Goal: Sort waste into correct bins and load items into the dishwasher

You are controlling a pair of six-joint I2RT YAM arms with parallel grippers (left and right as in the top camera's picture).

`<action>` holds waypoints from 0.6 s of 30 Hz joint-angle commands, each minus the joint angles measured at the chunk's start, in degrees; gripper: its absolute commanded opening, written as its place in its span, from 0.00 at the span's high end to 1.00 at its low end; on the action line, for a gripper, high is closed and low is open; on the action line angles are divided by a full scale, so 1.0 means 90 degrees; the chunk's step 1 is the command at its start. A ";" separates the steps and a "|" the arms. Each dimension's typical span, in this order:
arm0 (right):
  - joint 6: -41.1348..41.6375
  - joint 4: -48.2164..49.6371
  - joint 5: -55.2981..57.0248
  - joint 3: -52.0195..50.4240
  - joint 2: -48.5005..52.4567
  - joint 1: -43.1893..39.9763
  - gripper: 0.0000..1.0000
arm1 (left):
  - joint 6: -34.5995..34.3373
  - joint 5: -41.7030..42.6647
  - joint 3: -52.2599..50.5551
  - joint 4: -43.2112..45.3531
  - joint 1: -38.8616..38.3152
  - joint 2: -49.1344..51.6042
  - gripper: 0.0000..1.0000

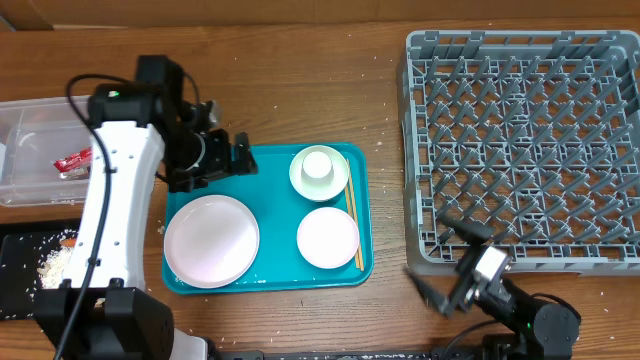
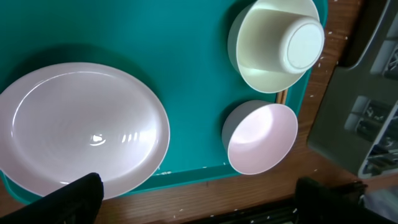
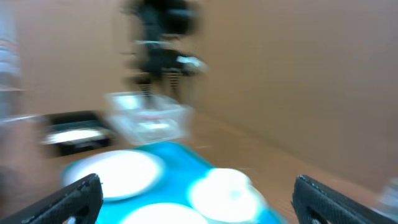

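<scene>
Plate [image 1: 211, 240], the big round one, lies just below the empty, wide-open left claw [image 1: 238, 156]; the right claw [image 1: 432, 287], also spread, sits farther off.

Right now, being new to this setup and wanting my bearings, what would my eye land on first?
The bright teal tray in the middle, carrying a large round plate, a bowl and a cup nested in a second bowl. Right of it stands the grey dish rack; at the far left a red snack wrapper lies in the clear tub.
</scene>
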 commanded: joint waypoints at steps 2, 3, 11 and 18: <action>0.3111 0.0444 -0.2268 -0.0066 -0.0051 -0.0017 0.00 | 0.0119 -0.0199 -0.0036 0.0102 -0.0260 0.0070 0.00; 0.3441 0.0539 -0.2006 -0.0066 -0.0051 -0.0017 0.00 | 0.0119 -0.0199 -0.0036 0.0107 -0.0272 0.0070 0.00; 0.5540 0.3045 -0.0636 0.0066 -0.0051 -0.0019 0.00 | -0.0012 -0.0782 -0.0036 0.0126 -0.0274 0.0070 0.00; 0.4838 0.1530 -0.0151 0.1656 0.0255 -0.0032 0.00 | -0.1035 -0.2499 -0.0036 0.0250 -0.0257 0.0070 0.00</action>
